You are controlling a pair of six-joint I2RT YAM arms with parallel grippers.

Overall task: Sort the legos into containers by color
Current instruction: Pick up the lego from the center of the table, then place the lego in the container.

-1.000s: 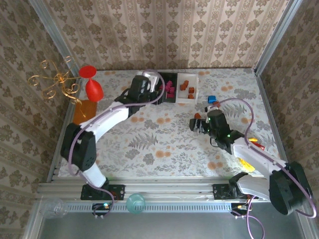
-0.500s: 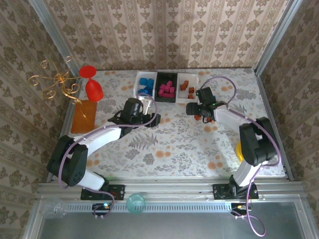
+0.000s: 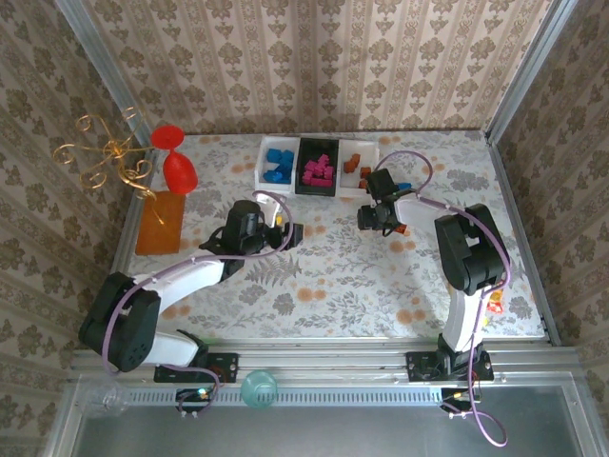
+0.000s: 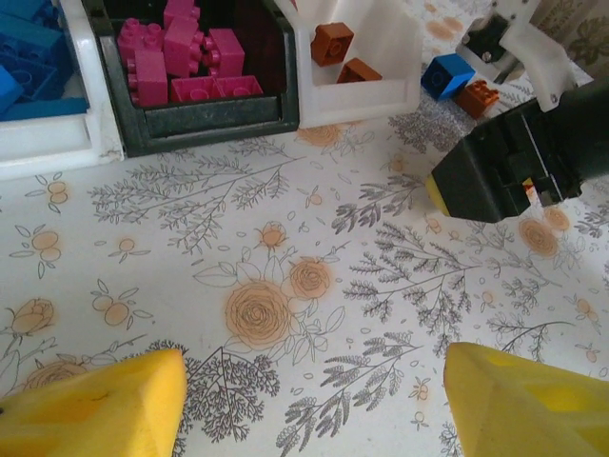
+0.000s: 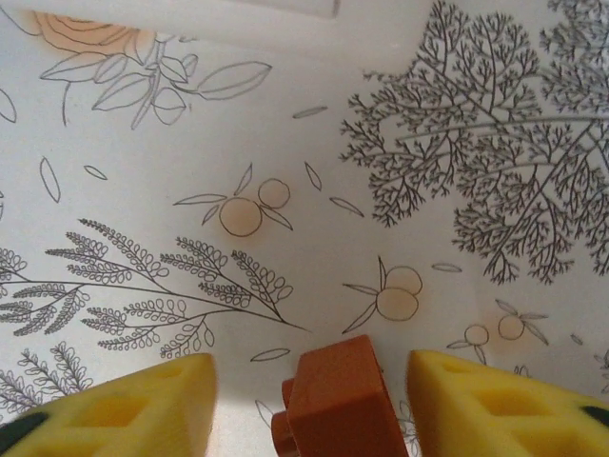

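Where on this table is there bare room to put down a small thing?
Free: the wide cloth between the arms, nearer than the left claw and the right claw; also the far right corner past the loose blue lego. Crowded: before the containers, where the right claw straddles an orange lego.

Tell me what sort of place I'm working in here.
Probably a staged robot test cell dressed like a home: wallpaper panels held in an aluminium frame, a floral tablecloth, and props such as a red goblet.
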